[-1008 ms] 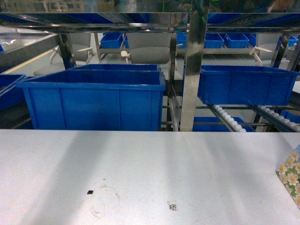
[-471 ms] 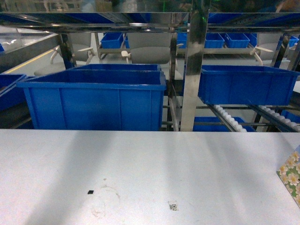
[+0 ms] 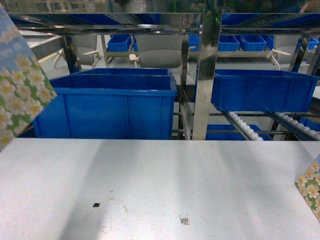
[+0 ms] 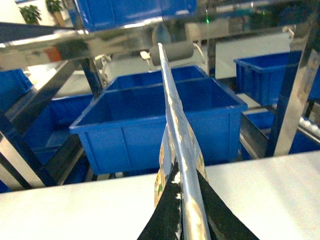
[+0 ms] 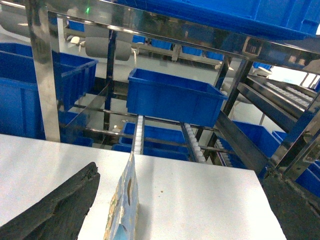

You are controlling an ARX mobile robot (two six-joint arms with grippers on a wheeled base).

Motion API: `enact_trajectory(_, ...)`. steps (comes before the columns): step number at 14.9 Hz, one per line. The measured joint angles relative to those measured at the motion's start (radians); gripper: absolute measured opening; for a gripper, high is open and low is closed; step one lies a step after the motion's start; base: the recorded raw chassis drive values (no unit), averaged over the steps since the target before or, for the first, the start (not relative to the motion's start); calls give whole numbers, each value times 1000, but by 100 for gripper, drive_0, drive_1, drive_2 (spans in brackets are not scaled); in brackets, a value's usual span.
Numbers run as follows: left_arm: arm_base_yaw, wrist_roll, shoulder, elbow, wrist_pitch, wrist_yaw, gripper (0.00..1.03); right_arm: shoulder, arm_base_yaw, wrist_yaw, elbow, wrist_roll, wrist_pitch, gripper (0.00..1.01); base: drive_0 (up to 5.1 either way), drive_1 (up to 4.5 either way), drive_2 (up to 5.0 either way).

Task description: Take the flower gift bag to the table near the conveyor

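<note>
Two flower bags show in the head view: one (image 3: 22, 90) at the left edge, one (image 3: 310, 187) at the right edge. One tabletop (image 3: 160, 180) carries one code sticker (image 3: 184, 219). Two large blue bins (image 3: 105, 105) (image 3: 262, 90) sit in front on either side of a steel post.

The left gripper (image 4: 182, 220), two black tapering fingers (image 4: 162, 220), is clamped on the thin edge of a floral paper gift bag (image 4: 176, 130) held upright between them. The right gripper (image 5: 165, 210) stands spread, one black finger (image 5: 55, 207) left of a second floral paper bag (image 5: 125, 205), not touching it.
</note>
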Motion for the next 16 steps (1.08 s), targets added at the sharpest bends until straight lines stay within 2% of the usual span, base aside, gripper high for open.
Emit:
enact_trajectory(1, -24, 5, 48, -5, 31, -6, 2, 0, 0, 0, 0, 0, 0, 98, 0, 0, 0)
enact_trajectory(3, -11, 0, 143, -5, 59, 9, 2, 0, 0, 0, 0, 0, 0, 98, 0, 0, 0)
enact_trajectory(6, -23, 12, 249, -29, 119, -9, 2, 0, 0, 0, 0, 0, 0, 98, 0, 0, 0)
enact_trajectory(11, -25, 4, 311, -31, 157, -15, 2, 0, 0, 0, 0, 0, 0, 98, 0, 0, 0)
enact_trajectory(12, -30, -9, 338, -27, 144, -15, 2, 0, 0, 0, 0, 0, 0, 98, 0, 0, 0)
enact_trajectory(13, -40, -61, 420, 25, 131, 1, 2, 0, 0, 0, 0, 0, 0, 98, 0, 0, 0)
enact_trajectory(16, 0, -65, 464, 14, 191, 11, 2, 0, 0, 0, 0, 0, 0, 98, 0, 0, 0)
